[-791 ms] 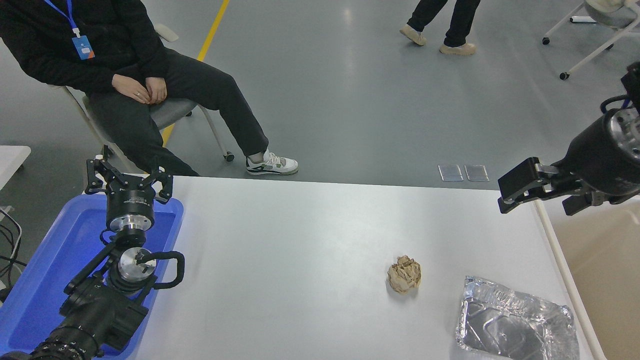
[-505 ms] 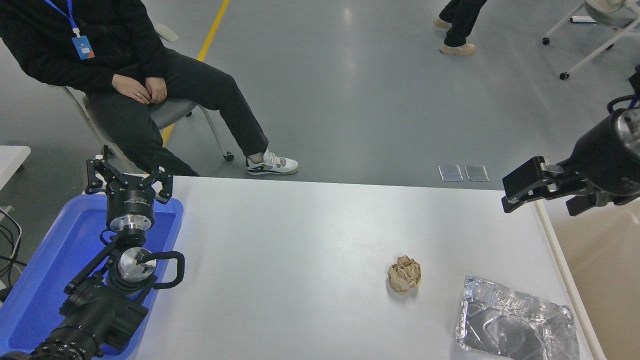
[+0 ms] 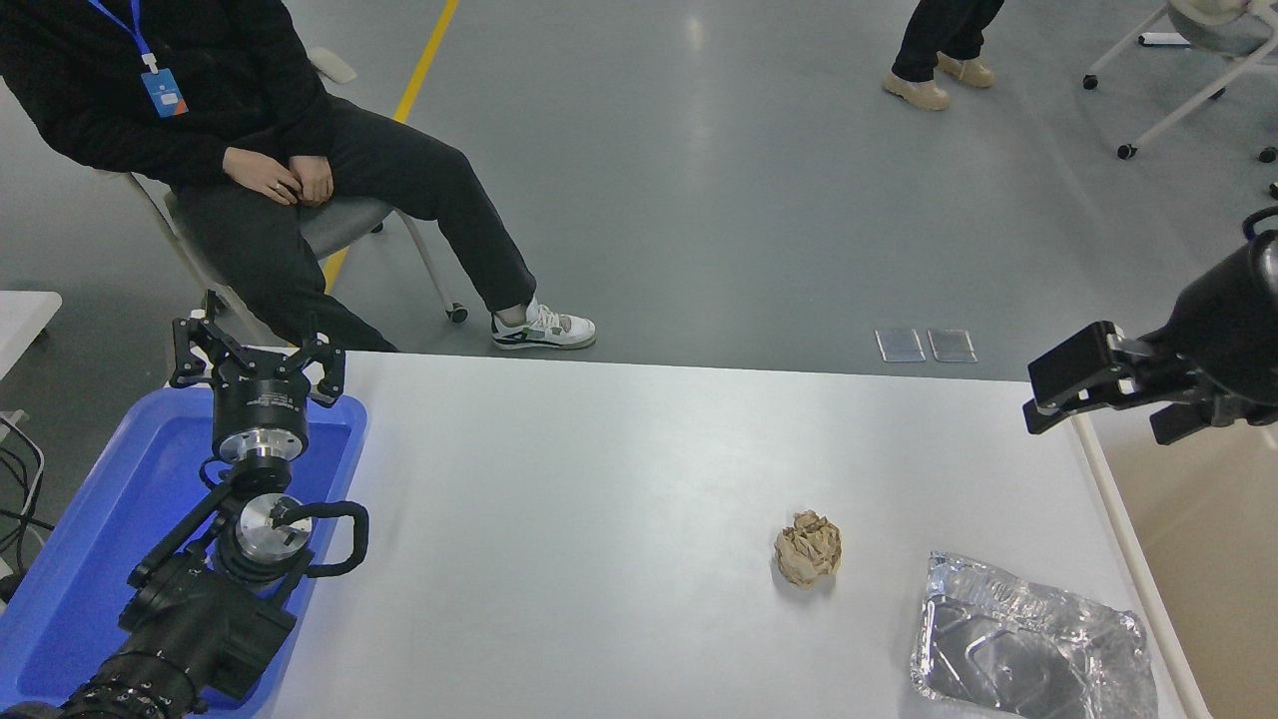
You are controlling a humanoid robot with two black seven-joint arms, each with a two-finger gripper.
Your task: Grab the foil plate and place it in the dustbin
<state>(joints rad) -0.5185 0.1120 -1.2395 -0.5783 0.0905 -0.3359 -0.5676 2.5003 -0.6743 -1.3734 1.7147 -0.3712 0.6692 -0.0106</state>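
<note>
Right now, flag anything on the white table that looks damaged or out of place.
The shiny silver foil plate at the near right corner is crumpled and dented, its rim bent. A small crumpled tan paper ball lies loose just left of it. Nothing is spilled.

A grey, glossy floor (image 3: pixel 699 200) fills the room beyond the white table (image 3: pixel 599 479), catching soft overhead light. A yellow line (image 3: pixel 419 60) runs across it at upper left. A person sits on a wheeled chair (image 3: pixel 349 225) there; another person's legs (image 3: pixel 944 45) stand farther back. A white wheeled frame (image 3: pixel 1178 100) sits at upper right.
</note>
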